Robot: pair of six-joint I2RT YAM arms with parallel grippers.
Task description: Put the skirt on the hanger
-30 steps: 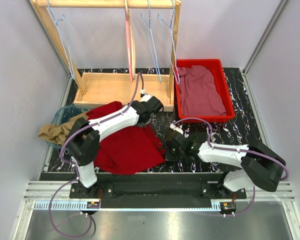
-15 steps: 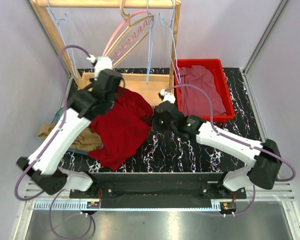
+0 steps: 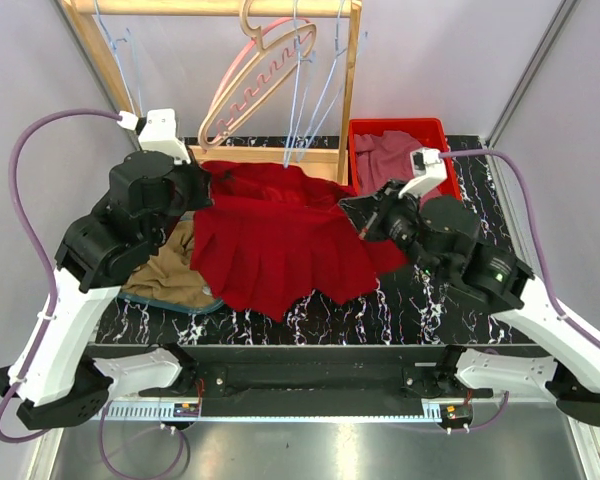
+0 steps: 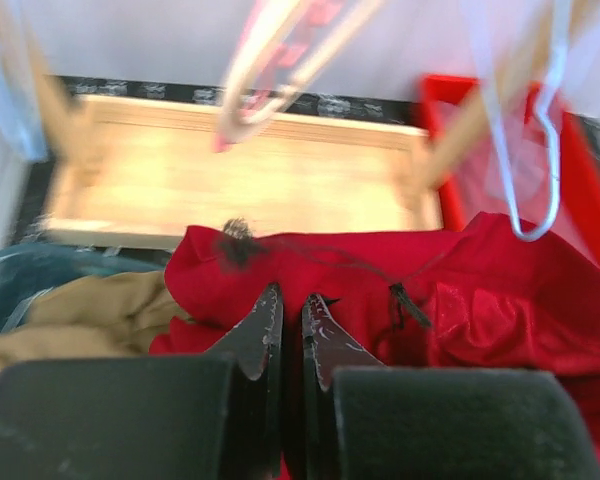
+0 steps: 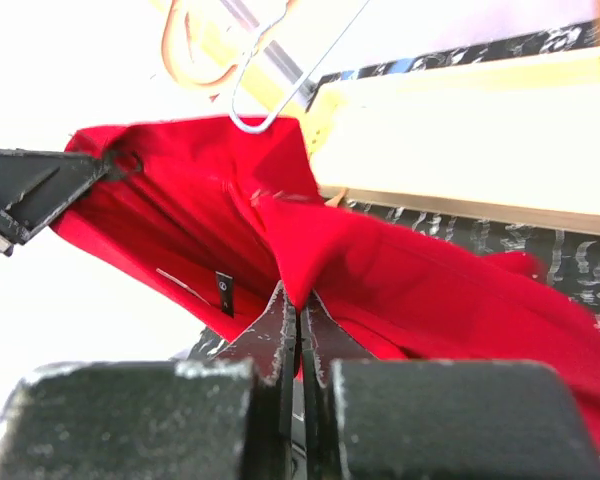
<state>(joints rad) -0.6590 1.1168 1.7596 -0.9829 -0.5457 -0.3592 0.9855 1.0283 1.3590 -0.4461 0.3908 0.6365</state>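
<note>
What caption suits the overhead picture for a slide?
Two arms, left gripper and right gripper each shut on the red skirt, hold it spread in front of the pink hanger.

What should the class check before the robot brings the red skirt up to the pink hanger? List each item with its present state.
1. Left hand shut on the skirt at its waistband: ok.
2. Right hand shut on the skirt's edge: ok.
3. Skirt spread between both hands: ok.
4. Pink hanger hooked on the rail: ok, though it hangs tilted.
5. Wire hanger clear of the skirt: cannot tell; it dangles right at the upper edge.
6. Skirt raised level with the pink hanger: not ok, it is below.
</note>
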